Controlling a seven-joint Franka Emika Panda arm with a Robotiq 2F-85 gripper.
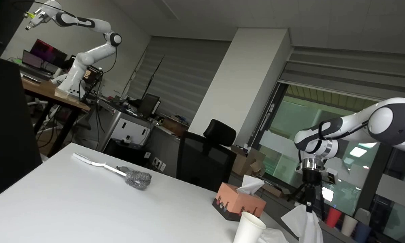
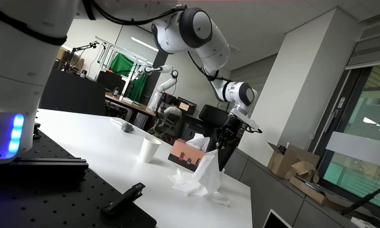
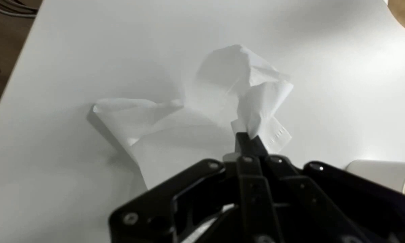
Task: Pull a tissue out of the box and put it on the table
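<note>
My gripper (image 3: pixel 251 140) is shut on a white tissue (image 3: pixel 189 135) in the wrist view. In both exterior views the gripper (image 1: pixel 309 204) (image 2: pixel 218 147) points down with the tissue (image 1: pixel 303 222) (image 2: pixel 209 171) hanging from its fingertips. In an exterior view the tissue's lower part reaches the white table (image 2: pixel 237 193). White tissue lies spread around its foot; I cannot tell whether that is the same sheet. The orange tissue box (image 1: pixel 241 202) (image 2: pixel 186 153) stands on the table beside the gripper, with another tissue (image 1: pixel 250 185) (image 2: pixel 199 141) sticking out of its top.
A white paper cup (image 1: pixel 248 229) (image 2: pixel 149 150) stands near the box; its side shows in the wrist view (image 3: pixel 378 172). A white-handled brush with a grey scrubbing head (image 1: pixel 138 179) (image 2: pixel 127 127) lies farther along the table. A black chair (image 1: pixel 206 162) stands behind the table's edge.
</note>
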